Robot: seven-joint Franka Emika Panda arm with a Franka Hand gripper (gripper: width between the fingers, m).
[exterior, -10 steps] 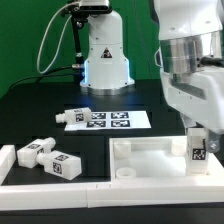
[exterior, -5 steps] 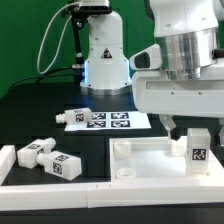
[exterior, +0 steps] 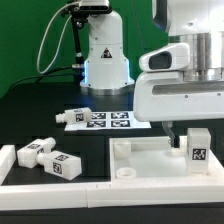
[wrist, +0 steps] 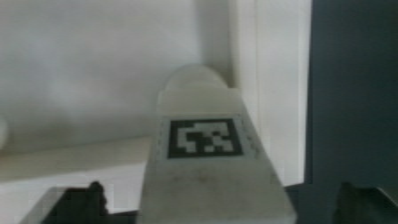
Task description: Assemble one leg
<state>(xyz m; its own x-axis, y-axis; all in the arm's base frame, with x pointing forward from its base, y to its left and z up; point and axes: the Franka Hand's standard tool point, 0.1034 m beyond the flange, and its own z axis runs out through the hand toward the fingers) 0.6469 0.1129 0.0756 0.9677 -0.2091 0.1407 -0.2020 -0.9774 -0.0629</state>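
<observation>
Exterior view: a big white tray-like panel [exterior: 150, 160] with a raised edge lies on the black table [exterior: 30, 110]. One white leg [exterior: 198, 147] stands upright in the panel's near corner on the exterior view's right. It has a black-and-white square tag facing the camera. The robot's gripper [exterior: 176, 133] is above and just beside this leg. One dark finger [exterior: 170, 131] shows next to the leg, on the exterior view's left of it, with a little gap between them. The other finger is hidden, but the gripper looks let go and is not holding the leg.

Three more legs lie apart from the panel. Two of them [exterior: 48, 157] lie close together near a white rim piece [exterior: 10, 160] on the exterior view's left. Another small one [exterior: 68, 118] lies touching the end of the marker board [exterior: 108, 121], which is flat on the table farther back. Behind that stands the white robot base [exterior: 105, 55] with black cables.

Wrist view: the camera looks down at the standing leg [wrist: 210, 150], with its tag in the middle. The two dark fingertips [wrist: 80, 205] show low on each side of it, spread wide, not touching it. The white panel wall [wrist: 107, 70] is behind the leg
</observation>
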